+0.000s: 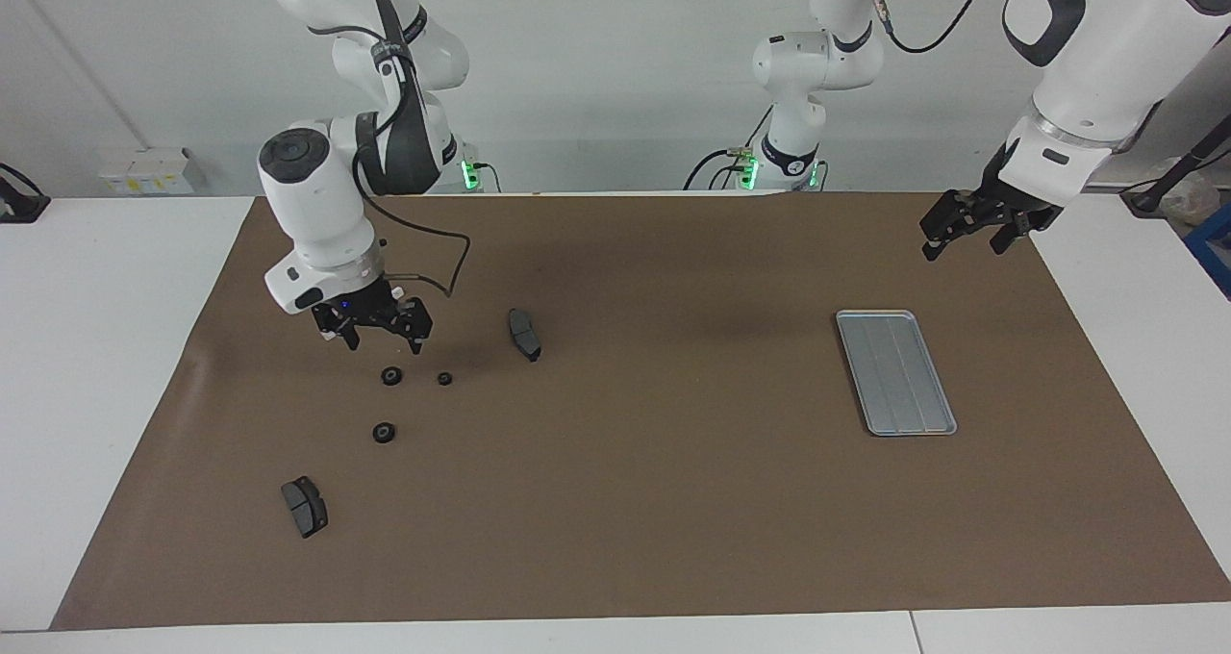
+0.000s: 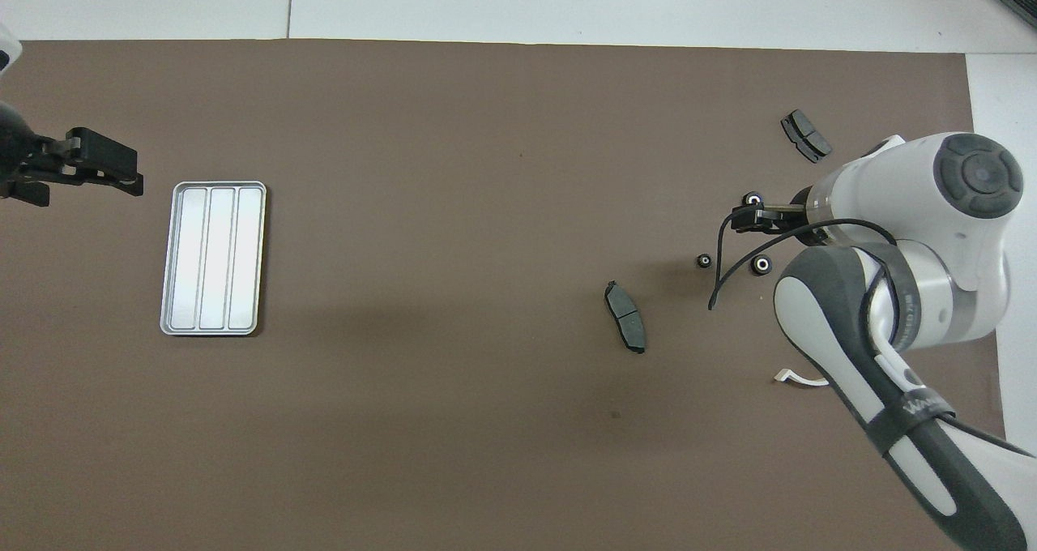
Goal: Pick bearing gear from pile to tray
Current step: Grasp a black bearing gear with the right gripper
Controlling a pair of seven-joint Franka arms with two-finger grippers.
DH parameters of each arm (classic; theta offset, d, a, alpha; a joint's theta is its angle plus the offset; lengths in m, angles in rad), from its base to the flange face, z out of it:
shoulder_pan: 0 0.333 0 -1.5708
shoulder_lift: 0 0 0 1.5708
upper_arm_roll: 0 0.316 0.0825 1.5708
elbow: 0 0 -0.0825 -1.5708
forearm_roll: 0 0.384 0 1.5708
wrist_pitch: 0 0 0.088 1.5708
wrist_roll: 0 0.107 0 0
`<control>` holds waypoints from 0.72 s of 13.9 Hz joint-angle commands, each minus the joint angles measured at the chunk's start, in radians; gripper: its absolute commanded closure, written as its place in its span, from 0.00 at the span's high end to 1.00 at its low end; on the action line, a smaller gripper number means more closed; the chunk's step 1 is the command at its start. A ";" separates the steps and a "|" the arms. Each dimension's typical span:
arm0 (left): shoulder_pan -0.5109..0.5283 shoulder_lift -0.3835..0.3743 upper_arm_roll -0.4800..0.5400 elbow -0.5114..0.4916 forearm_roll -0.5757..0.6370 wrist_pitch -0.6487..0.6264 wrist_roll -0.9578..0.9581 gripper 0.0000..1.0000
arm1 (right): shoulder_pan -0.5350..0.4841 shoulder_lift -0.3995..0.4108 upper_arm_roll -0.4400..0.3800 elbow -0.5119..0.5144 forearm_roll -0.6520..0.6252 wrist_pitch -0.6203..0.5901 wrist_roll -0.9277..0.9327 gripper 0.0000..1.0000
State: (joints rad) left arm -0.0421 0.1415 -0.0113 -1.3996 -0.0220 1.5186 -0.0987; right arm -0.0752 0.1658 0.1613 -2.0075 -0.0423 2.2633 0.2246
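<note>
The pile lies at the right arm's end of the brown mat. Three small black bearing gear rings (image 1: 391, 376) (image 1: 444, 378) (image 1: 384, 433) lie close together, also seen from overhead (image 2: 761, 265) (image 2: 705, 261) (image 2: 753, 199). My right gripper (image 1: 385, 345) (image 2: 740, 215) is open and hangs well above the mat beside the two rings nearest the robots, touching none. The right arm hides the white bracket (image 2: 798, 378) except for one end in the overhead view. The silver tray (image 1: 896, 372) (image 2: 213, 258) lies bare at the left arm's end. My left gripper (image 1: 962, 243) (image 2: 134, 170) waits open in the air beside the tray.
One dark grey curved pad (image 1: 524, 334) (image 2: 626, 317) lies beside the rings toward the table's middle. A second pad (image 1: 304, 506) (image 2: 805, 136) lies farther from the robots than the rings. White tabletop (image 1: 106, 346) borders the mat.
</note>
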 commanded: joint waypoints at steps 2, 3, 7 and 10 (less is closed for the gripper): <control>0.010 -0.029 -0.006 -0.039 0.010 0.023 0.005 1.00 | -0.043 0.060 0.007 -0.060 0.012 0.131 -0.053 1.00; 0.010 -0.029 -0.007 -0.039 0.010 0.023 0.005 1.00 | -0.054 0.060 0.007 -0.075 0.012 0.142 -0.073 1.00; 0.010 -0.029 -0.007 -0.039 0.010 0.023 0.005 1.00 | -0.071 0.060 0.009 -0.146 0.010 0.217 -0.097 0.98; 0.010 -0.029 -0.007 -0.039 0.010 0.023 0.005 1.00 | -0.069 0.061 0.009 -0.163 0.010 0.219 -0.097 0.91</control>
State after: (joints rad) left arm -0.0421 0.1415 -0.0113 -1.3996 -0.0220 1.5186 -0.0987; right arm -0.1338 0.2499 0.1613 -2.1318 -0.0424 2.4577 0.1533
